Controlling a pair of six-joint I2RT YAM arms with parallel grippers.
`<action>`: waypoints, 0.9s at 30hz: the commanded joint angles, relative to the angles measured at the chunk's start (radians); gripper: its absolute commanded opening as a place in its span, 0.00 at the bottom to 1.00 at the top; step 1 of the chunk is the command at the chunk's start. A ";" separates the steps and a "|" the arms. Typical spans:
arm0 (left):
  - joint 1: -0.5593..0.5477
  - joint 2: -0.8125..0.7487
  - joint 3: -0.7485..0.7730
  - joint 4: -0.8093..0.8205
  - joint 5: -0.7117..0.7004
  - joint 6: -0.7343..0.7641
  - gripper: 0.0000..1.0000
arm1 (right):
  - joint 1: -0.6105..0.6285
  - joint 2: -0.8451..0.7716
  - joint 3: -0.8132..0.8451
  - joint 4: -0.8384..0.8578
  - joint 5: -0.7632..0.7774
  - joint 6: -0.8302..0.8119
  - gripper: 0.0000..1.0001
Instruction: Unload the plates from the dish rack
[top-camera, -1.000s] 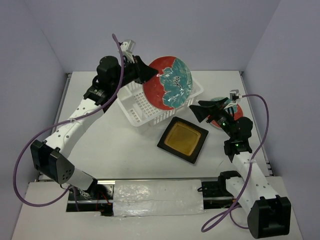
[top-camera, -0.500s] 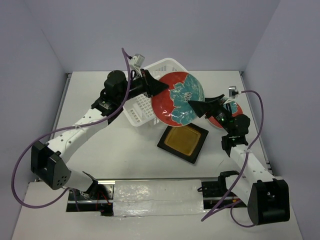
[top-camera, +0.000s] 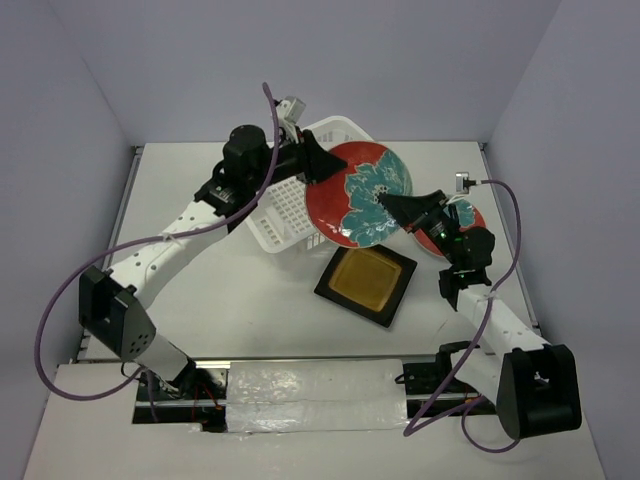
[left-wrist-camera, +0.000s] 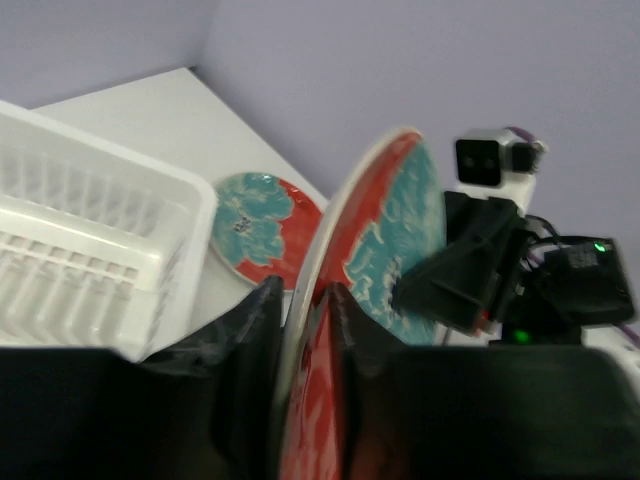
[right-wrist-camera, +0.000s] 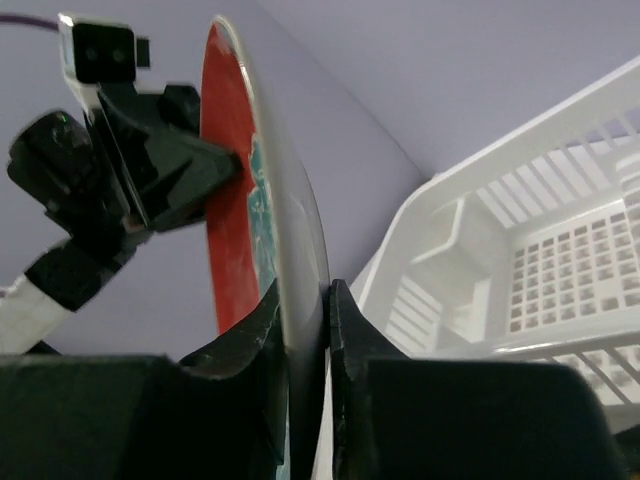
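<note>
A round red-rimmed plate (top-camera: 358, 195) with a teal flower centre hangs on edge in the air between both grippers, just right of the white dish rack (top-camera: 285, 215). My right gripper (top-camera: 385, 200) is shut on its right rim, and the right wrist view shows the fingers pinching the plate (right-wrist-camera: 225, 180) front and back. My left gripper (top-camera: 318, 165) straddles the opposite rim with its jaws slightly parted, a thin gap beside the plate (left-wrist-camera: 390, 230). A second round plate (top-camera: 468, 215) lies on the table under the right arm. A square amber-centred plate (top-camera: 366, 278) lies flat below the held plate.
The rack (left-wrist-camera: 90, 230) looks empty of plates in the parts that show. Grey walls enclose the table on three sides. The right arm's wrist and cable hang over the second round plate (left-wrist-camera: 255, 225) near the table's right edge.
The left arm carried the round plate rightward off the rack. The right gripper moved in and closed on its right rim. The left jaws have loosened around the other rim.
</note>
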 joint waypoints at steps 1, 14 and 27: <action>-0.019 0.057 0.164 0.073 -0.007 0.023 0.42 | 0.024 0.024 0.003 -0.026 0.030 -0.072 0.00; -0.003 0.041 0.253 -0.115 -0.015 0.138 0.99 | 0.024 -0.136 -0.044 -0.070 0.130 0.021 0.00; -0.311 -0.214 -0.087 -0.139 -0.541 0.313 0.99 | -0.040 -0.340 0.198 -0.776 0.610 -0.110 0.00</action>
